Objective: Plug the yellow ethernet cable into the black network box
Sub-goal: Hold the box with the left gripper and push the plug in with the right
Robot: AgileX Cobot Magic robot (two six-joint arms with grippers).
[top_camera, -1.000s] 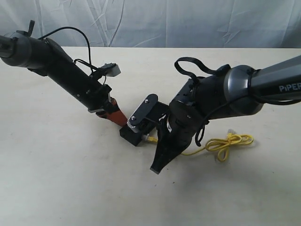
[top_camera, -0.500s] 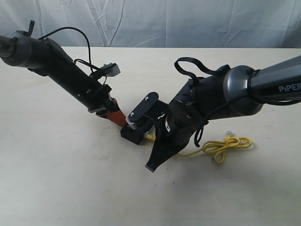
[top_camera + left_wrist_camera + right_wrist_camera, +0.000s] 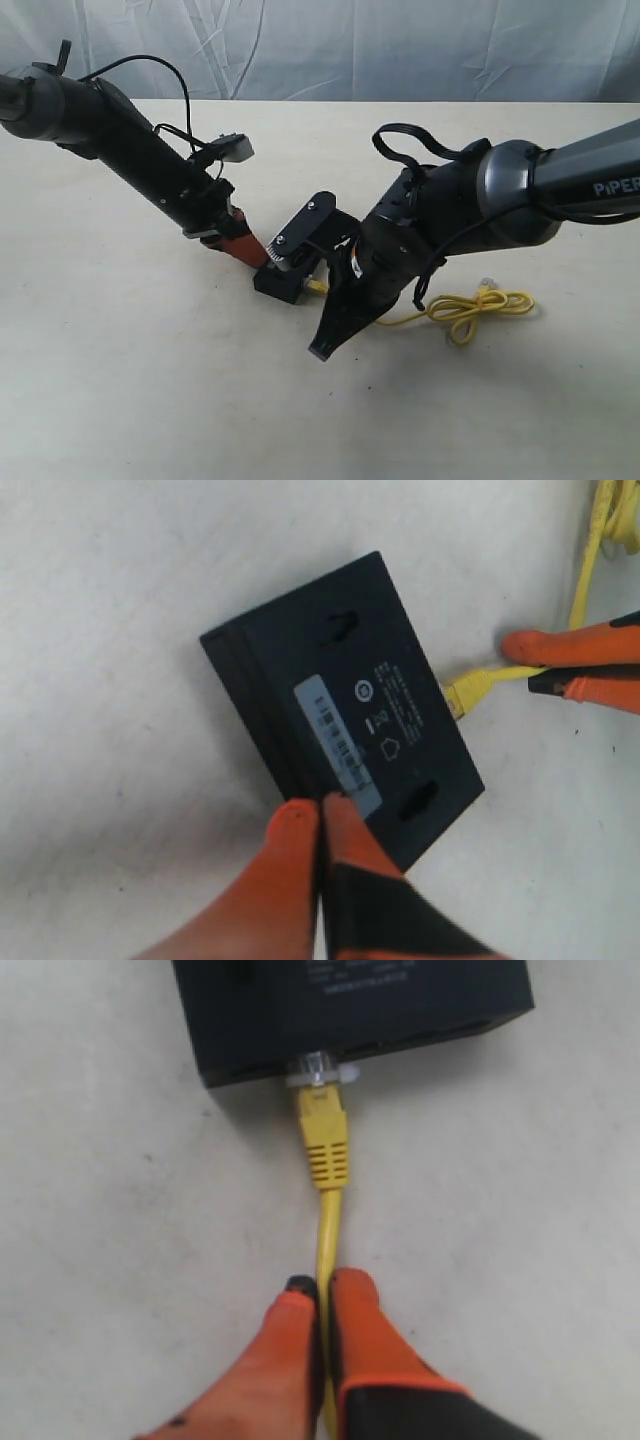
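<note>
With the right hand [image 3: 322,1285] clamping the yellow ethernet cable [image 3: 325,1150] and the closed left hand [image 3: 318,808] bracing the black network box [image 3: 330,670], a skewed push may buckle the cable at the box's four o'clock.

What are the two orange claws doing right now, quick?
Left gripper: shut, holding nothing, tips against the flat black plastic network box.
Right gripper: shut on the thin yellow ethernet cable.
</note>
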